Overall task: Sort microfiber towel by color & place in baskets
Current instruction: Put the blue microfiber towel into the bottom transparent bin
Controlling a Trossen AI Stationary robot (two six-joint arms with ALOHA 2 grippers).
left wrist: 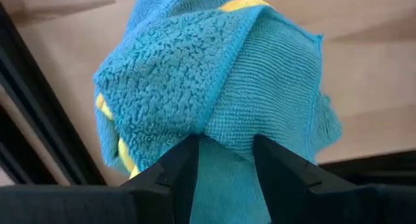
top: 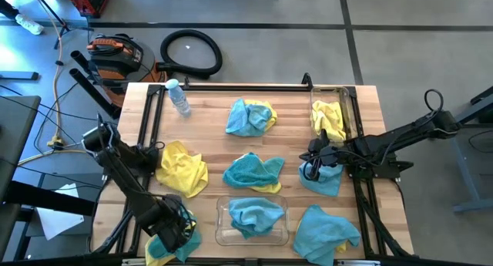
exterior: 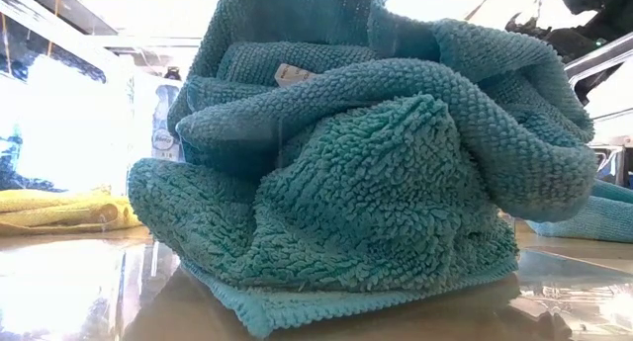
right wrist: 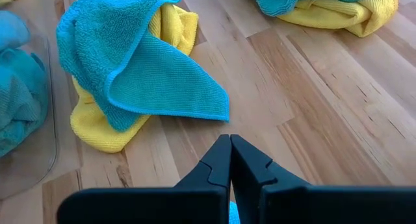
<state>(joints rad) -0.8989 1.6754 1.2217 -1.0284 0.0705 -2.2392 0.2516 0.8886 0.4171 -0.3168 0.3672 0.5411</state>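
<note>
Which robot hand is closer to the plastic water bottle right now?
Neither is close, and I can't tell which is nearer. The right hand is across the table from the water bottle, above a teal towel. The left hand is at the opposite edge.

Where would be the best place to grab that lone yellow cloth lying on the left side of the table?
Probably from straight above, pinching a raised fold near the middle of the yellow cloth. It lies crumpled on the bare table, apart from its neighbours, so its ridges give something to pinch.
</note>
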